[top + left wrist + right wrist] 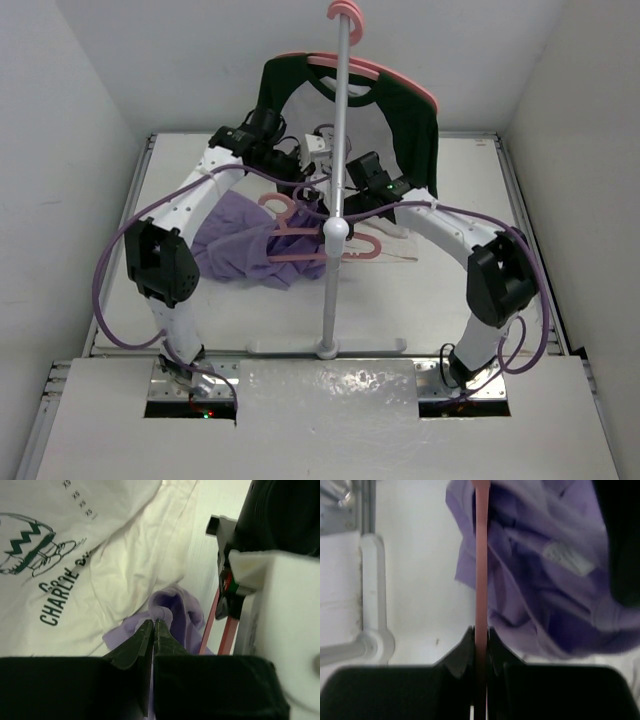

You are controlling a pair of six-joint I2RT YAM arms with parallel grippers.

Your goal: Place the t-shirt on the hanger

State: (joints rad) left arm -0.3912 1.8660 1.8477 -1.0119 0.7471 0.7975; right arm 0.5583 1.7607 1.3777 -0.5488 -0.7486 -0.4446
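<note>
**Ops:** Status?

**Me:** Left jaws are pinching a small fold of the t-shirt [180,610]. They're fully together, with only cloth between them. Right jaws are clamping a thin bar of the hanger [481,555] and nothing else.

**Ops:** Where's the shirt?

**Me:** Most of it is lying bunched on the surface [450,290], left of the pole [338,150]. The hanger is held up in my right jaws, with its left end already inside the shirt. My pinched fold is sitting just in front of the white shirt [75,555]. I can't tell if the fold is collar or hem.

**Ops:** What's the step?

**Me:** I'm reading it as threading, getting the other hanger shoulder into the neck opening. The label [567,557] is showing near the bar, so the collar is probably close by.

**Ops:** How are you doing it well?

**Me:** I'm planning on the right side holding the hanger level and steady. The left side should be spreading the opening over the tip, not dragging the whole heap.

**Ops:** Risks?

**Me:** I'm watching three: the thin pinch slipping, the narrow bar twisting in the right jaws, and cloth snagging on the pole or the white shirt.
</note>
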